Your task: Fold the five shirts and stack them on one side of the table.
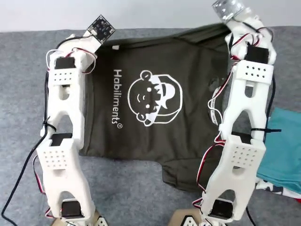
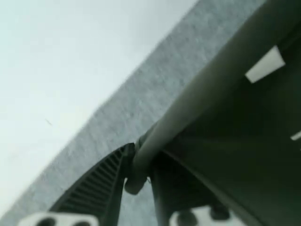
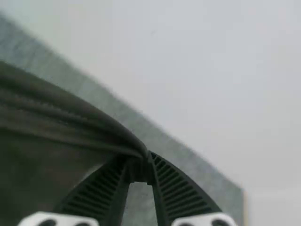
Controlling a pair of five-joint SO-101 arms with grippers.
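Note:
A dark olive shirt (image 1: 155, 108) with a white cartoon print lies spread on the grey table, its far edge lifted between the two arms. My left gripper (image 2: 136, 162) is shut on the shirt's hem corner (image 2: 188, 113) at the far left, next to a white label (image 2: 265, 63). My right gripper (image 3: 138, 172) is shut on a bunched fold of the shirt (image 3: 70, 122) at the far right corner. In the high view the left arm (image 1: 66, 99) runs along the shirt's left side and the right arm (image 1: 244, 117) along its right side.
A teal garment (image 1: 284, 148) lies at the table's right edge beside the right arm, with a patterned piece (image 1: 277, 188) under it. Grey table cloth (image 1: 122, 188) shows near the front. The table's far edge meets a pale wall.

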